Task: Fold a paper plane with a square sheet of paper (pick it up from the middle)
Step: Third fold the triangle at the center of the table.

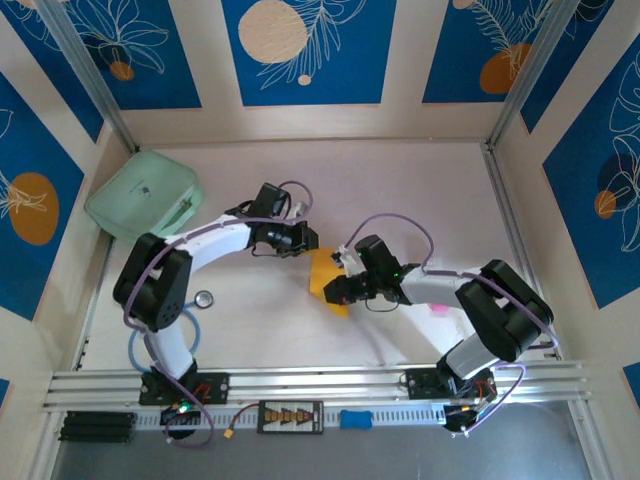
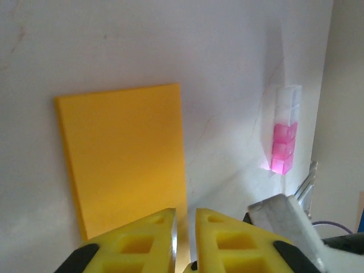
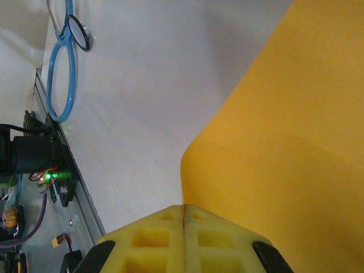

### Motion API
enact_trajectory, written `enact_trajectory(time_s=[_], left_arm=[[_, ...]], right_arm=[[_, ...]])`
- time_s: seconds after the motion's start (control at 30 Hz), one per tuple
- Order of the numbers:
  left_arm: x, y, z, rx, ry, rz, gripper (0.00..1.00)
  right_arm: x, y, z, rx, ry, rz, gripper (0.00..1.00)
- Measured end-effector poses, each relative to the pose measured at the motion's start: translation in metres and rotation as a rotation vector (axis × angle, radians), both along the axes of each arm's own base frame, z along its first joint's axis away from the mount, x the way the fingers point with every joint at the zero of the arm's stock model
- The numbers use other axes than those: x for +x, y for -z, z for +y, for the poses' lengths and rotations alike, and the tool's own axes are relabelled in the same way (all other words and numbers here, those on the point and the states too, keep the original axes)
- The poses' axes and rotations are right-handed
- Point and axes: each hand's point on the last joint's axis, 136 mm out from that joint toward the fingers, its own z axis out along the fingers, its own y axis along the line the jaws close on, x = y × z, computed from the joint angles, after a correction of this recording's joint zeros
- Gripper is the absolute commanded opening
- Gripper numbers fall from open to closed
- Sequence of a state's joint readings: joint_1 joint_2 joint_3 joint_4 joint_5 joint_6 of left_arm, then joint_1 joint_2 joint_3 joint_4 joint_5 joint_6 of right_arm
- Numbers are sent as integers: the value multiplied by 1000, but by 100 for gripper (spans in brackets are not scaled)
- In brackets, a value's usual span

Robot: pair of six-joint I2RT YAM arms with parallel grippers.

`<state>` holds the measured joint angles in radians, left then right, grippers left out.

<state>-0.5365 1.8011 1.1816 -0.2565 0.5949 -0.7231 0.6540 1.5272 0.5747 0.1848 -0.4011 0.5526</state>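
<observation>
The square sheet of paper (image 1: 322,272) is orange-yellow and sits mid-table between both grippers. In the left wrist view the paper (image 2: 125,153) looks like a flat upright rectangle. Its right edge runs down into the narrow gap of my left gripper (image 2: 186,216), whose jaws stand slightly apart around that edge. From above, my left gripper (image 1: 308,240) is at the paper's far edge. My right gripper (image 1: 335,292) is at its near edge. In the right wrist view the right gripper (image 3: 183,209) is shut on the paper (image 3: 284,142), which curves up out of the closed fingers.
A mint-green case (image 1: 145,195) lies at the back left. A small pink object (image 2: 283,145) sits on the table right of the paper, near the right arm (image 1: 437,308). A blue loop with a round disc (image 3: 60,74) lies near the left base. Metal rails (image 1: 320,382) line the near edge.
</observation>
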Motion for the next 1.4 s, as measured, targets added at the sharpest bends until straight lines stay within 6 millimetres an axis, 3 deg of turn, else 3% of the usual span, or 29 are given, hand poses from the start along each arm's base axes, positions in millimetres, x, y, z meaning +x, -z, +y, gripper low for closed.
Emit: enact_trajectory(time_s=[0.27, 0.67, 1.4], left_arm=[[17, 25, -23, 1, 53, 69, 13], [2, 81, -26, 92, 120, 169, 10], [1, 82, -27, 112, 163, 125, 9]], right_arm=[[0, 4, 0, 5, 5, -1, 0], [1, 6, -2, 4, 10, 0, 0], [21, 21, -25, -135, 106, -10, 0]])
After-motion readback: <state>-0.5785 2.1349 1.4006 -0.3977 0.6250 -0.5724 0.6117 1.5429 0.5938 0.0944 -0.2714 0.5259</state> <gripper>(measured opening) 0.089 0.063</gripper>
